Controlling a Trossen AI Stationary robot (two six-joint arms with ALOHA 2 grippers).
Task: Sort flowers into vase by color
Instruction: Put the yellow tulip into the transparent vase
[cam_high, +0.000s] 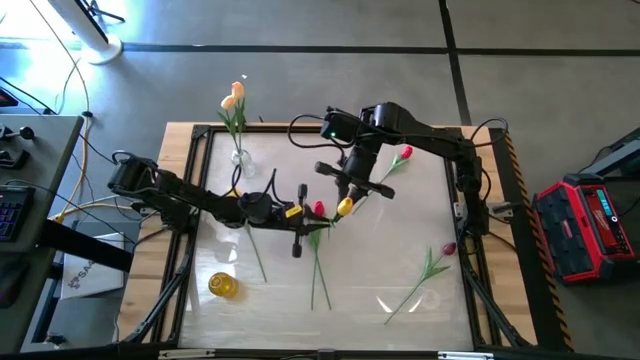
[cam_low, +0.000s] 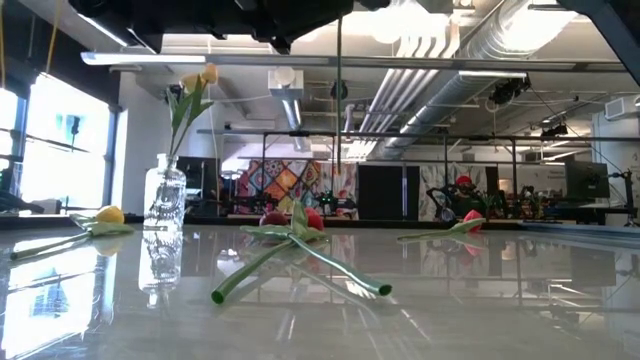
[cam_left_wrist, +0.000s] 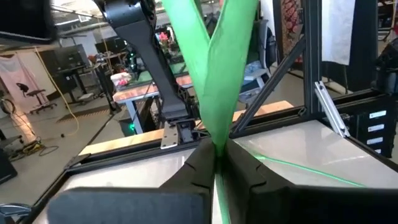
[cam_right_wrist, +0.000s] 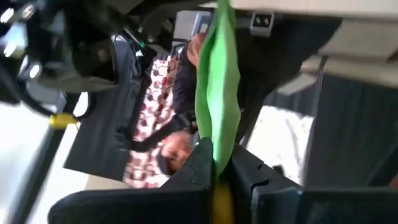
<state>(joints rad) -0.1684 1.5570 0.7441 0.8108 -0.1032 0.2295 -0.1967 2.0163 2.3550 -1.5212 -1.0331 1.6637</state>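
A yellow-headed tulip (cam_high: 344, 207) hangs in the air between my two grippers, above the middle of the table. My right gripper (cam_high: 346, 196) is shut on it near the head. My left gripper (cam_high: 316, 227) is shut on it lower down, at its leaves. A glass vase (cam_high: 239, 156) at the far left holds peach tulips (cam_high: 234, 97). A red tulip (cam_high: 318, 208) and a second stem (cam_high: 254, 250) lie crossed under the grippers. Another yellow tulip (cam_high: 222, 285), a dark red one (cam_high: 448, 248) and a pink one (cam_high: 405, 153) also show. My left gripper pinches the tulip between its two fingers where the stem (cam_left_wrist: 217, 167) meets its two leaves (cam_left_wrist: 214, 74). The leaves stand up out of the fingers in a V. The tulip is clear of the table. My right gripper pinches the same tulip between its two fingers, on a green leaf (cam_right_wrist: 217, 106) close to the yellow head (cam_right_wrist: 219, 200), which sits back between the fingers. The fingers come in from the side, slanting down. The flower is clear of the table.
The table has a glossy top inside a black frame (cam_high: 190, 200). The crossed stems (cam_low: 300, 262) lie at the centre, the vase (cam_low: 164, 198) stands at the far left, and loose tulips lie near left (cam_low: 108, 215) and near right (cam_low: 468, 222).
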